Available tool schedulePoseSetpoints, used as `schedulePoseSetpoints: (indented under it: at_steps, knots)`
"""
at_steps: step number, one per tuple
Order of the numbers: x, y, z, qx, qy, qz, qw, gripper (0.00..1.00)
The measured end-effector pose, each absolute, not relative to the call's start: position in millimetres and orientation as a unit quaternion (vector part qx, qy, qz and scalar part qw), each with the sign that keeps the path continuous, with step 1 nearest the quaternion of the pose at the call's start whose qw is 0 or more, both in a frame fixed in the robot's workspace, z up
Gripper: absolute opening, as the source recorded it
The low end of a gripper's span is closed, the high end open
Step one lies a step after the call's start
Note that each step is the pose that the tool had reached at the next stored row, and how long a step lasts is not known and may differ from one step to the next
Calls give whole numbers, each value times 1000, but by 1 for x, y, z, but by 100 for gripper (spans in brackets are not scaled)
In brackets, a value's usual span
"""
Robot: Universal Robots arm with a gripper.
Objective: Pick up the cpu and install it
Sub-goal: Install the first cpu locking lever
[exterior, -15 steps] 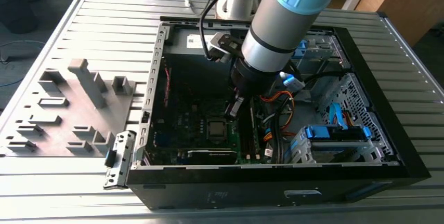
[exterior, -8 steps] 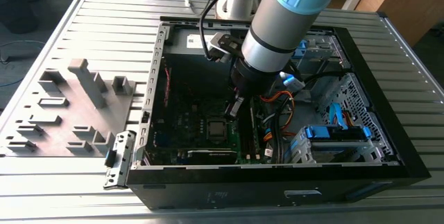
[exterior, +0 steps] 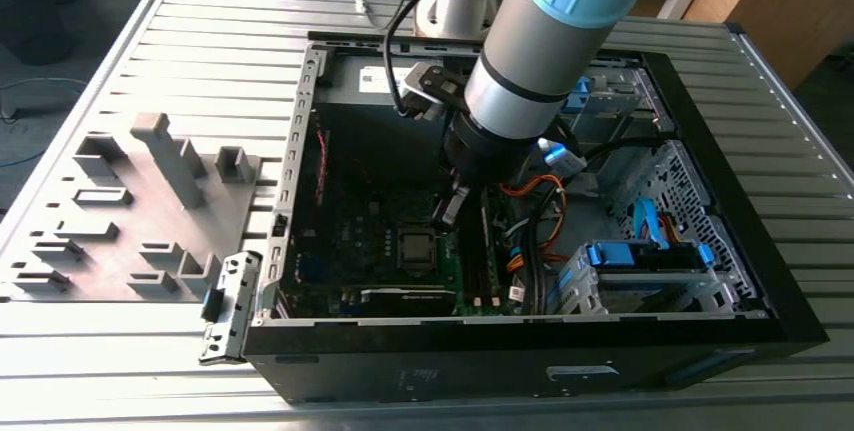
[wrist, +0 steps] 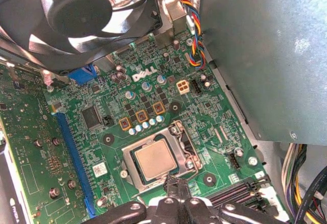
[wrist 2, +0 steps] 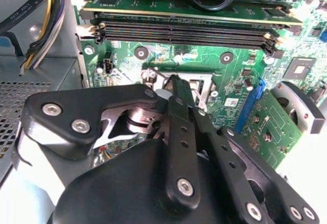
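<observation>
The cpu (wrist: pixel 155 160), a small square chip with a dull silver top, lies flat in the socket's metal frame (wrist: pixel 180 141) on the green motherboard; in the exterior view the cpu (exterior: pixel 418 248) shows as a grey square low on the board. My gripper (exterior: pixel 450 213) hangs inside the case just above and beside it. In the first wrist view the gripper (wrist: pixel 172 184) has its tips together at the socket's edge, beside the chip and not on it. In the second wrist view the black fingers (wrist 2: pixel 180 113) stand pressed together with nothing between them, and they cover most of the socket.
The open black computer case (exterior: pixel 747 331) lies on a slatted metal table. A black fan (wrist: pixel 76 15) and the grey power supply box (wrist: pixel 265 55) flank the socket. Memory slots (wrist 2: pixel 184 30), cables (exterior: pixel 534 201) and blue drive cages (exterior: pixel 647 256) crowd one side. Grey fixtures (exterior: pixel 147 201) stand outside the case.
</observation>
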State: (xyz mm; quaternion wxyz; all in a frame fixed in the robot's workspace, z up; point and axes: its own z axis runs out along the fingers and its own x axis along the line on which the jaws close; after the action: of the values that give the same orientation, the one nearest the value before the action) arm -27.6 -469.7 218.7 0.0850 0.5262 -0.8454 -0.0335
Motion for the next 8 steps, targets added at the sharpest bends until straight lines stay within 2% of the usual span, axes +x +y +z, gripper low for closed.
schedulePoseSetpoints:
  at_steps: [8]
  knots:
    - [-28, -470, 219, 526, -845, -33, 85, 11]
